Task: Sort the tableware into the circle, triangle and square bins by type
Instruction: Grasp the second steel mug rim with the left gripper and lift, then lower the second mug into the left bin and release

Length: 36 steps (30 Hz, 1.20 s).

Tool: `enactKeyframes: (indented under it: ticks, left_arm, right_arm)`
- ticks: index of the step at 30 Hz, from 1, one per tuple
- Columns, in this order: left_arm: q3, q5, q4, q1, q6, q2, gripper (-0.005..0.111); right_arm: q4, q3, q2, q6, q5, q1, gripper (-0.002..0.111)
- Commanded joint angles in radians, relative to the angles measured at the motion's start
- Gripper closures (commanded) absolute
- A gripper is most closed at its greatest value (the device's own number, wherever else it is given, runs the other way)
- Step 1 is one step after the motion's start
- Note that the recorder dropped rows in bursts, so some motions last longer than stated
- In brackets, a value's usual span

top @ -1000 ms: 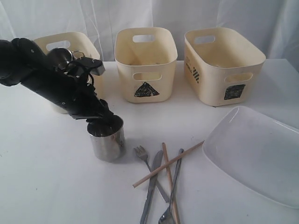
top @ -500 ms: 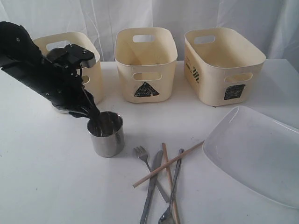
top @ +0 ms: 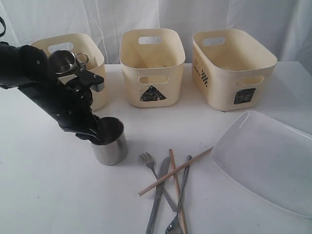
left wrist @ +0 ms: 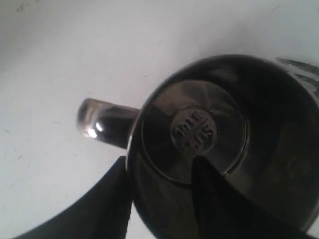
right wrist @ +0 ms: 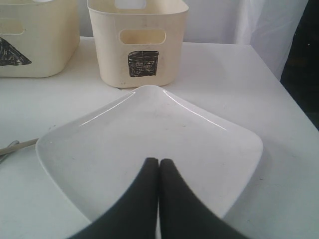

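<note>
- Left gripper [left wrist: 159,167] set wide astride the wall of a steel mug [left wrist: 219,144], one finger inside, one outside near the handle [left wrist: 102,122]. No pinch yet, judging by the gap.
- Mug upright on the table, lower left of centre in the exterior view, just in front of the left-hand bin [top: 90,44].
- To do it well: close squarely on the wall, lift straight, keep level, clear the rim, release beside the second mug [top: 63,61] already inside.
- Probably the circle bin: mark hidden behind the arm, triangle bin [top: 152,68] at centre, square bin [top: 229,73] at right.
- Left wrist view alone: finger placement, stamped mug base.
- Exterior view: bins, plus cutlery and chopsticks [top: 168,180] at bottom centre.
- Right wrist view alone: right gripper [right wrist: 158,167] pressed shut above the white plate [right wrist: 149,124].
</note>
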Motion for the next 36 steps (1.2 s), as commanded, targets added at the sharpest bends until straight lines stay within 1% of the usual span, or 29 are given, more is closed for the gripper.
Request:
enactKeyframes:
  ticks: [1,4,5,6,8,11,13,15,17,18,19,21,24,25,28,31,33,34,36]
  left_arm:
    - [0.007,0.025,0.008,-0.006,-0.005,0.005,0.074]
    - [0.007,0.027,0.079,-0.004,-0.008,-0.012,0.096]
    - [0.005,0.036,0.117,-0.004,-0.008,-0.021,0.103]
    - [0.005,0.051,0.148,-0.002,-0.008,-0.038,0.107]
    - [0.005,0.081,0.231,0.003,-0.034,-0.079,0.107]
    - [0.005,0.102,0.412,0.016,-0.140,-0.185,0.107]
    - [0.005,0.083,0.521,0.028,-0.216,-0.273,0.107]
    - [0.005,0.030,0.631,0.047,-0.326,-0.354,0.107]
    - [0.005,-0.079,0.706,0.076,-0.439,-0.430,0.107]
    - [0.005,-0.134,0.724,0.089,-0.473,-0.455,0.107]
    - [0.005,-0.222,0.725,0.107,-0.504,-0.478,0.107]
    - [0.005,-0.355,0.725,0.137,-0.508,-0.499,0.107]
    - [0.005,-0.544,0.725,0.169,-0.508,-0.485,0.107]
    - [0.005,-0.617,0.725,0.179,-0.501,-0.469,0.107]
    - [0.005,-0.766,0.725,0.211,-0.480,-0.399,0.107]
    - [0.005,-0.937,0.693,0.247,-0.416,-0.281,0.107]
    - [0.005,-1.052,0.667,0.267,-0.337,-0.197,0.107]
    - [0.001,-1.099,0.660,0.275,-0.295,-0.150,0.107]
    - [-0.016,-1.117,0.658,0.285,-0.278,-0.071,0.105]
  right_arm:
    - [0.000,0.002,-0.007,-0.008,-0.004,-0.006,0.108]
    - [0.000,0.002,-0.007,-0.008,-0.004,-0.006,0.108]
    - [0.000,0.002,-0.007,-0.008,-0.004,-0.006,0.108]
    - [0.000,0.002,-0.007,-0.008,-0.004,-0.006,0.108]
    - [0.000,0.002,-0.007,-0.008,-0.004,-0.006,0.108]
    - [0.000,0.002,-0.007,-0.008,-0.004,-0.006,0.108]
    - [0.000,0.002,-0.007,-0.008,-0.004,-0.006,0.108]
    - [0.000,0.002,-0.007,-0.008,-0.004,-0.006,0.108]
    - [0.000,0.002,-0.007,-0.008,-0.004,-0.006,0.108]
    - [0.000,0.002,-0.007,-0.008,-0.004,-0.006,0.108]
    - [0.000,0.002,-0.007,-0.008,-0.004,-0.006,0.108]
    - [0.000,0.002,-0.007,-0.008,-0.004,-0.006,0.108]
    - [0.000,0.002,-0.007,-0.008,-0.004,-0.006,0.108]
    - [0.000,0.002,-0.007,-0.008,-0.004,-0.006,0.108]
    - [0.000,0.002,-0.007,-0.008,-0.004,-0.006,0.108]
    - [0.000,0.002,-0.007,-0.008,-0.004,-0.006,0.108]
    - [0.000,0.002,-0.007,-0.008,-0.004,-0.006,0.108]
    - [0.000,0.002,-0.007,-0.008,-0.004,-0.006,0.108]
    - [0.000,0.002,-0.007,-0.008,-0.004,-0.006,0.108]
